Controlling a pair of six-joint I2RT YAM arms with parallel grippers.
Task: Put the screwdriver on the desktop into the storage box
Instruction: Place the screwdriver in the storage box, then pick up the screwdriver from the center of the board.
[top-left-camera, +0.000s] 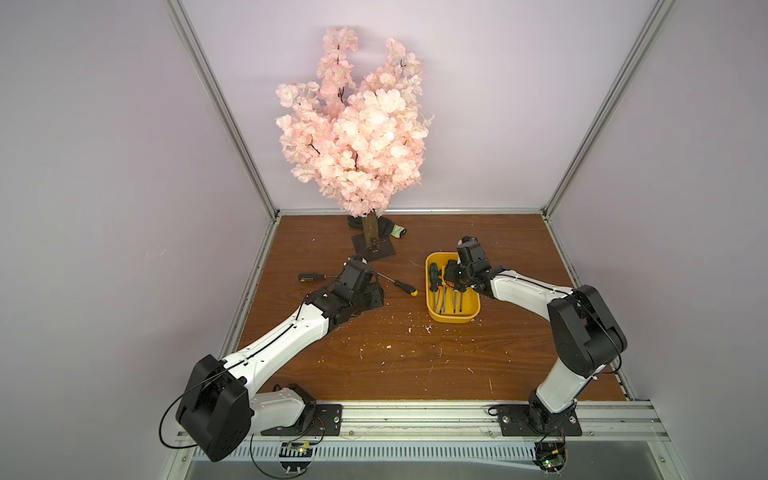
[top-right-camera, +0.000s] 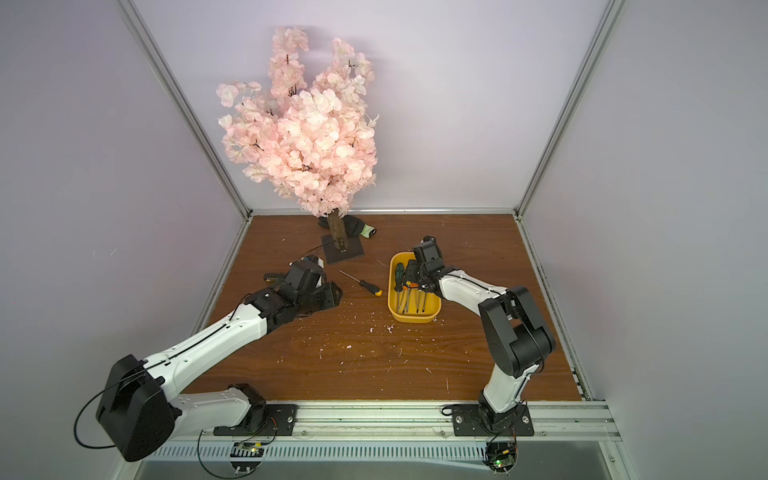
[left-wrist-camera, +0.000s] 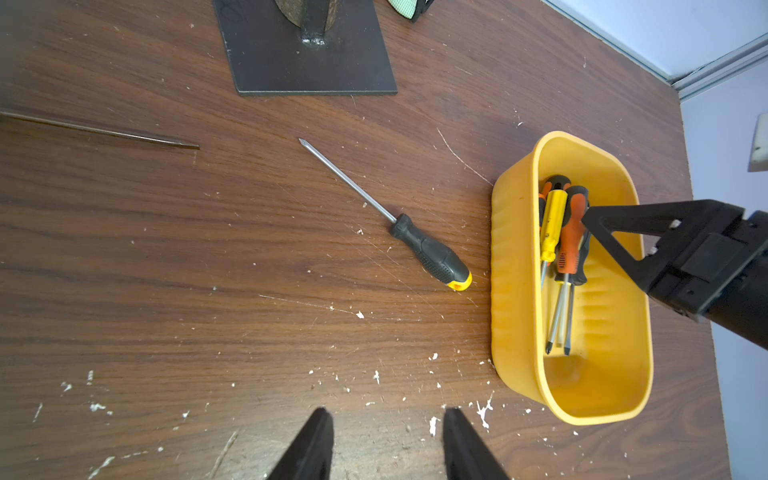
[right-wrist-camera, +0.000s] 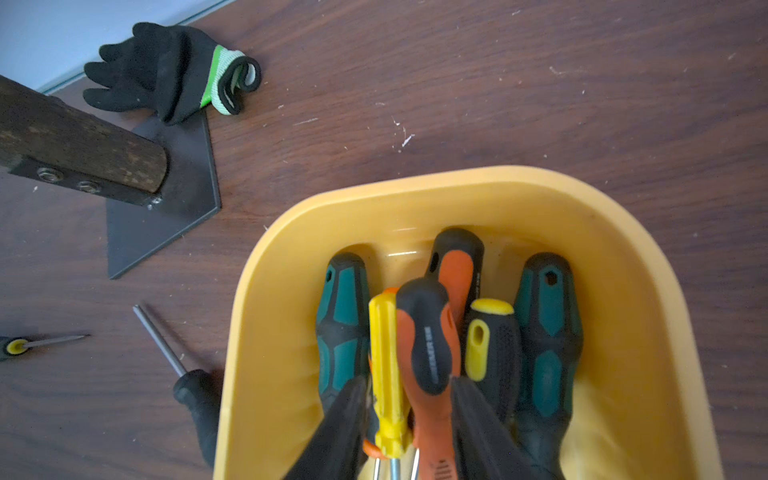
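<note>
Two screwdrivers remain on the worktop (top-left-camera: 415, 353). The black-and-yellow screwdriver (left-wrist-camera: 430, 253) lies flat just beside the storage box (left-wrist-camera: 515, 291), apparently not touching it. In the left wrist view its long axis runs from the tip at about 10 o'clock to the yellow cap at about 4 o'clock, cap end nearest the box. From the left hand (left-wrist-camera: 388, 440) it lies ahead, toward 12 to 1 o'clock.

The second screwdriver (top-left-camera: 311, 277) lies at the far left; its shaft passes behind the left arm in a top view.

Left hand: fingers moderately apart, nothing between them, hovering above bare worktop.

Right hand (right-wrist-camera: 409, 409): over the box, fingers either side of the yellow and orange handles. Cannot tell whether it grips or has let go.

Judgement: the left arm is nearer both loose screwdrivers. The handle lies diagonal to the finger gap, so the wrist likely needs turning to straddle it.
</note>
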